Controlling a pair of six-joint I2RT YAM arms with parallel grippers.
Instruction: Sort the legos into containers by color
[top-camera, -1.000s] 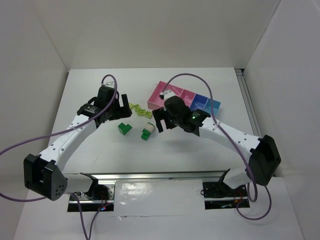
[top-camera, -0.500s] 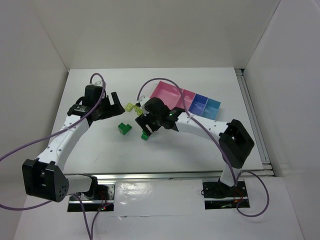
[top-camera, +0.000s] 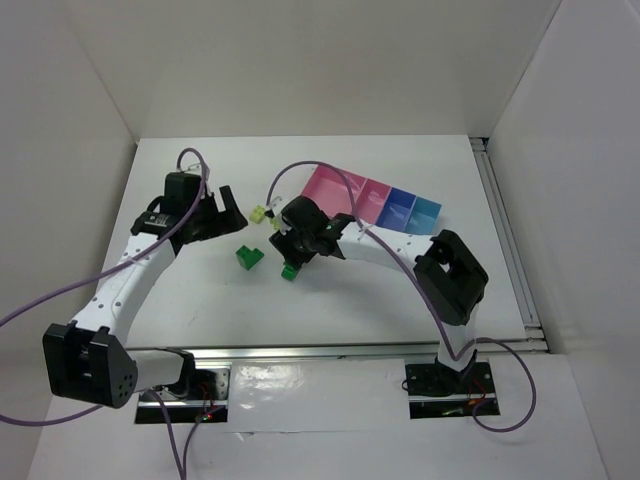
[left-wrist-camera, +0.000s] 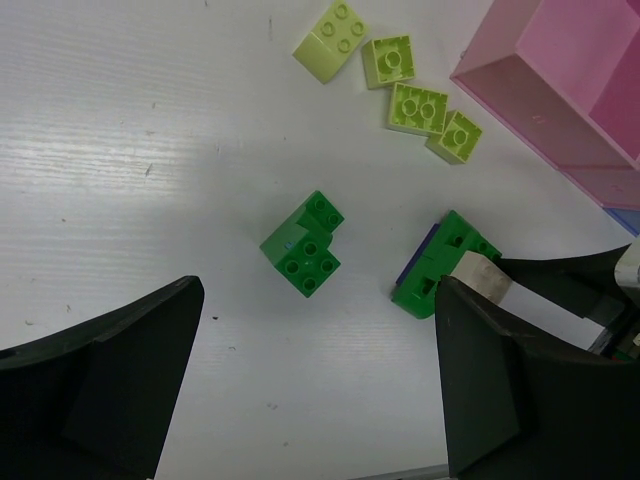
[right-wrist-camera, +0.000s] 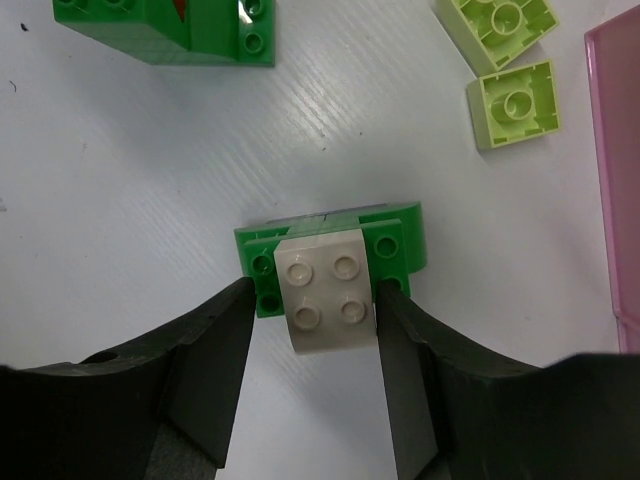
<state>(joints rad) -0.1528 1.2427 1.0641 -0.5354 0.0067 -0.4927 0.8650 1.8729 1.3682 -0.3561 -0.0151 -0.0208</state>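
Observation:
A white-topped green lego (right-wrist-camera: 400, 245) lies on the table, and my right gripper (right-wrist-camera: 315, 300) is closing on it, one finger on each side. In the top view the same lego (top-camera: 290, 270) shows just below that gripper (top-camera: 291, 252). A dark green lego (left-wrist-camera: 303, 247) lies to its left, also seen in the right wrist view (right-wrist-camera: 160, 30). Several yellow-green legos (left-wrist-camera: 400, 80) lie near the pink container (left-wrist-camera: 560, 90). My left gripper (left-wrist-camera: 320, 330) hovers open above the table, a little short of the dark green lego. The periwinkle (top-camera: 400, 208) and light-blue (top-camera: 427, 213) containers adjoin the pink one (top-camera: 335, 185).
White walls enclose the table on three sides. A metal rail (top-camera: 505, 230) runs along the right edge. The right arm's elbow (top-camera: 450, 275) rises over the right half of the table, and purple cables (top-camera: 300, 170) loop above both wrists.
My right gripper has swung left from beside the containers, come down over the white-topped green lego and begun to close on it. The left gripper has drawn back a little to the left.

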